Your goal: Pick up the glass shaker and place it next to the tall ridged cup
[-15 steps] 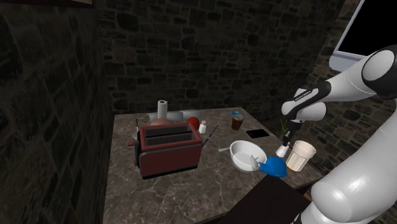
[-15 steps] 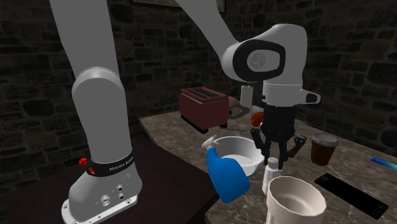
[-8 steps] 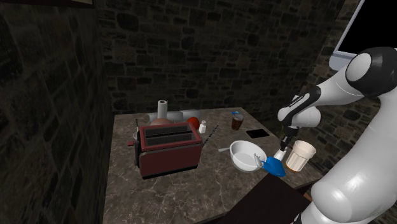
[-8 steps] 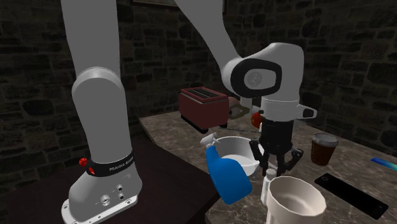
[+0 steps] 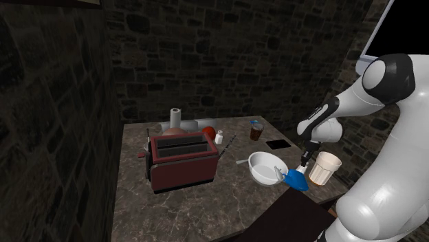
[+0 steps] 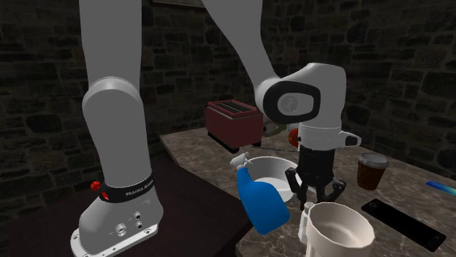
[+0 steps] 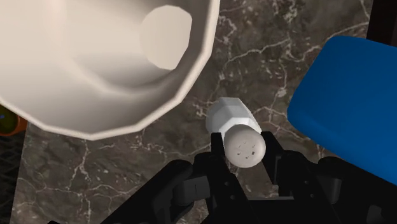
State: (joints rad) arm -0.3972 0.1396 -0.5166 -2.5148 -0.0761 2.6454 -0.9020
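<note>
We see a brown-grey, pale-veined stone counter [image 5: 192, 206] closed in by walls of dark, rough stone blocks [image 5: 206, 55], with a black area [image 5: 412, 20] past a pale frame high above the tall cream cup [image 5: 324, 167]. That cup stands upright near the counter edge nearest the arm's stand, its sides cut in flat facets, and in the wrist view we look down its mouth to a pale floor. Just beside the cup is the shaker [image 7: 238, 130], a whitish body under a rounded, perforated cap, upright in the gap between the cup and a blue spray bottle [image 5: 297, 179]. We cannot tell whether its base touches the counter, and in the second exterior view the cup hides most of it. The black hand [image 7: 245, 141] comes straight down over the shaker; its two fingers [image 7: 217, 153] are drawn in narrow and press on either side of the cap, so it has hold of the shaker. A white bowl [image 5: 267, 167] sits on the far side of the spray bottle from the cup, its pale inside in plain sight. Farther from the cup, toward the back wall, are a brown lidded drink cup [image 5: 256, 130] and a flat black slab [image 5: 278, 144], and well apart from the cup stands a dark red toaster [image 5: 180, 159]
</note>
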